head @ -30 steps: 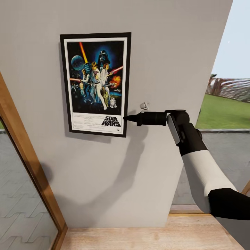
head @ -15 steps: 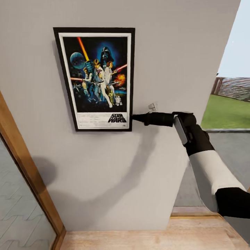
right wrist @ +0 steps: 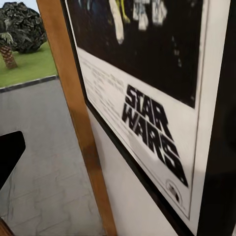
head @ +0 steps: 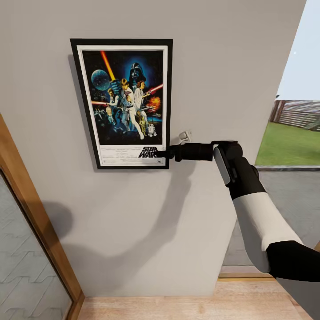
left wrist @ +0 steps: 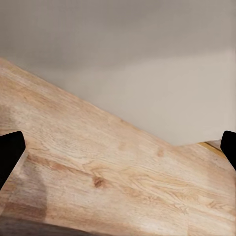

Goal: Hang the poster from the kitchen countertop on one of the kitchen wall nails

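One poster: your poster [head: 126, 103] sits flat and upright against the light grey wall panel [head: 213, 66], black frame, white border, "STAR WARS" lettering low on the print.
Poster close up: in your right wrist view the poster [right wrist: 147, 113] runs slantwise across the picture, lettering large, frame edge dark and very near the lens.
Right gripper: your right gripper [head: 161, 154] reaches in from the right, its tip overlapping the poster's lower right corner, just beside the lettering.
Right jaws: you see them edge-on as one thin dark point, and whether they pinch the frame or merely rest against it cannot be told.
Right arm: black wrist, white forearm, slanting up toward the wall, casting a long shadow down the panel.
Left gripper: your left gripper [left wrist: 118, 152] points at a wooden floor [left wrist: 98, 167] where it meets the grey wall; both finger tips sit at opposite edges of that picture, wide apart, nothing between them.
Window frame: a wooden window frame [head: 35, 218] slants past the panel's left side.
Outside: grass [head: 289, 144] and grey paving lie beyond the panel's right edge.
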You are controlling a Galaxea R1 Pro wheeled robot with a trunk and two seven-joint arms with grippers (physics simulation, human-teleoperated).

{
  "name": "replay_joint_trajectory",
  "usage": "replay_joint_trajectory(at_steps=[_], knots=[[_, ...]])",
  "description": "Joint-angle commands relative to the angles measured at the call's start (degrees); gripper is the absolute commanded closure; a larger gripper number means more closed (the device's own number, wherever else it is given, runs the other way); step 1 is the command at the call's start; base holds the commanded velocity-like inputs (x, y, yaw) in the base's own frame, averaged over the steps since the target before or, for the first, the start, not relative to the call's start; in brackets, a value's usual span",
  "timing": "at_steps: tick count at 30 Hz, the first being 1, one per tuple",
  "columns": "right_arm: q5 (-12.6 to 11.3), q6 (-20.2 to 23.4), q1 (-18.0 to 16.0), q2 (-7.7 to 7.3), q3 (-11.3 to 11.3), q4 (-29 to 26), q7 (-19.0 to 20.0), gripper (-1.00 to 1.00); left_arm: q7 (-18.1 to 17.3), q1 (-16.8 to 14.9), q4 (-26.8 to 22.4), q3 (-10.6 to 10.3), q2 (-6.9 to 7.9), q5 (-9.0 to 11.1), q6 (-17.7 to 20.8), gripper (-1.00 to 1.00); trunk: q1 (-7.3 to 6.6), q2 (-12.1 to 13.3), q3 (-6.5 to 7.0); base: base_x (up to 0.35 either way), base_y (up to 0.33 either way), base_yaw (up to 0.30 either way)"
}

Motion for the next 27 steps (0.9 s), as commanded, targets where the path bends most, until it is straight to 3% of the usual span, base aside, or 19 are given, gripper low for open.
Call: replay_joint_trajectory(at_steps=[1, 16, 24, 27], knots=[[-0.44, 0.48, -0.06, -0.01, 0.03, 0.01, -0.13, -1.0, -0.08, -0.05, 0.03, -0.48, 0.01, 0.32, -0.34, -1.0, 0.04, -0.14, -0.14, 0.0, 0.0, 0.0], [-0.5, -0.73, 1.1, 0.07, 0.03, -2.32, 0.13, -1.0, -0.08, -0.05, 0.05, -0.48, 0.01, 0.32, -0.34, -1.0, 0.04, -0.14, -0.14, -0.107, 0.0, 0.0], [-0.5, -2.92, 9.9, -0.08, 0.01, -11.88, 0.4, -1.0, -0.08, -0.05, 0.04, -0.48, 0.08, 0.32, -0.34, -1.0, 0.04, -0.14, -0.14, -0.022, 0.0, 0.0], [-0.5, -3.65, 14.94, -0.33, -0.03, -14.21, 0.5, -1.0, -0.12, -0.05, 0.02, -0.47, 0.09, 0.32, -0.34, -1.0, 0.04, -0.14, -0.14, -0.005, 0.0, 0.0]])
